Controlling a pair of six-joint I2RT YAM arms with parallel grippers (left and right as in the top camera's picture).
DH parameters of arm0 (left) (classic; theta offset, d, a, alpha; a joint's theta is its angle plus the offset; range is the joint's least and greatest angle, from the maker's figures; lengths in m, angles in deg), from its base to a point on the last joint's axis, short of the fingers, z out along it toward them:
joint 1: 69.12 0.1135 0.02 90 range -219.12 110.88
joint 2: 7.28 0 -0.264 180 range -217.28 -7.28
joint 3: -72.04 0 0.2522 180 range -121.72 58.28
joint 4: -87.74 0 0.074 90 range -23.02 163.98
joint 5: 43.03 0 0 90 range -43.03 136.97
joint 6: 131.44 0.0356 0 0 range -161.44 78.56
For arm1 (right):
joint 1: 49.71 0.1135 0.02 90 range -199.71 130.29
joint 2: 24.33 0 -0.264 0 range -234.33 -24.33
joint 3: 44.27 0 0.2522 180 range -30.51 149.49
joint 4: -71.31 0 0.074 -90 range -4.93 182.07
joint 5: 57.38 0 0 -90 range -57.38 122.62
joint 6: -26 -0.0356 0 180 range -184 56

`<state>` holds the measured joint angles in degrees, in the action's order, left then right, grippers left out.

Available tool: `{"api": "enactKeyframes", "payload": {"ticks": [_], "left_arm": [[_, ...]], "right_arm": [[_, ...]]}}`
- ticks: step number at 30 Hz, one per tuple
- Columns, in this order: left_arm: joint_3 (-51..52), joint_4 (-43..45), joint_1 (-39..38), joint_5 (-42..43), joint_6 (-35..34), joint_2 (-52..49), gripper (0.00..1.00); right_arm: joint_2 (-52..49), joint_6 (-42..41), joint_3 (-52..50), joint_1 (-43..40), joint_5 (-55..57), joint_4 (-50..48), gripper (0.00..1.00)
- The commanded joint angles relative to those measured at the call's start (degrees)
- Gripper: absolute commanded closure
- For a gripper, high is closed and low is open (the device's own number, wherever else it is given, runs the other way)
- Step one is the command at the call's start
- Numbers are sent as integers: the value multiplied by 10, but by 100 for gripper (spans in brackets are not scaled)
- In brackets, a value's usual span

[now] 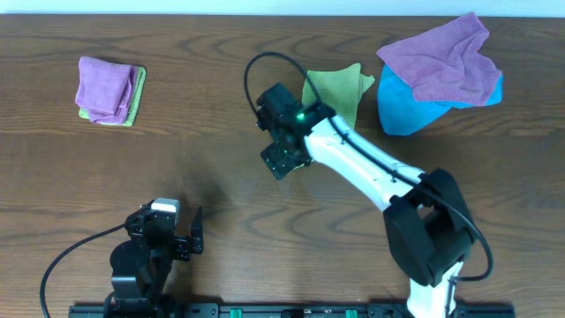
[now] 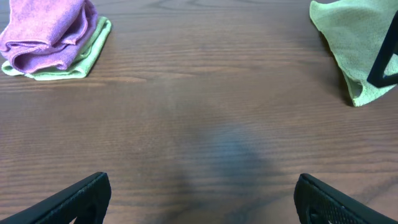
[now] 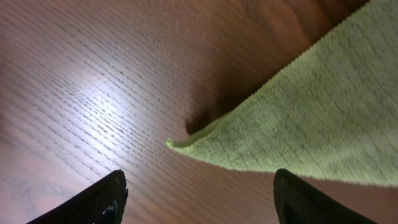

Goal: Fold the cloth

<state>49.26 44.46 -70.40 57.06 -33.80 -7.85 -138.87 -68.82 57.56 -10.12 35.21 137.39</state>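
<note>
five cloths lie on a wooden table (image 1: pixel 177 168): two purple, two yellow-green, one bright blue. two robot arms, one gripper each.

the cloth (image 1: pixel 340 88), loose and yellow-green, sits at the far middle, partly under the right arm. its visible part runs left to right, with one pointed corner aimed at the blue cloth (image 1: pixel 402 113). a loose purple cloth (image 1: pixel 441 57) drapes over that blue one. far left is a folded stack (image 1: pixel 108 90), purple on green.

right gripper (image 3: pixel 199 180): fingers apart, empty, a cloth corner just ahead. left gripper (image 2: pixel 202 186): fingers wide apart, empty, over bare wood.
</note>
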Motion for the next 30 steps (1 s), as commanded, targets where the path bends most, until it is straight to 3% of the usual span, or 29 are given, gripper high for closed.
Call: {"api": "enactKeyframes", "payload": {"ticks": [1, 20, 24, 30], "left_arm": [[9, 1, 2, -2, -2, 3, 4], [9, 1, 2, -2, -2, 3, 5], [9, 1, 2, -2, -2, 3, 5], [9, 1, 2, -2, -2, 3, 5]], "right_arm": [[0, -57, 0, 17, 87, 6, 24], [-59, -95, -1, 19, 49, -33, 38], [-66, -100, -1, 18, 49, -24, 51], [-67, -110, -1, 6, 49, -8, 91]]}}
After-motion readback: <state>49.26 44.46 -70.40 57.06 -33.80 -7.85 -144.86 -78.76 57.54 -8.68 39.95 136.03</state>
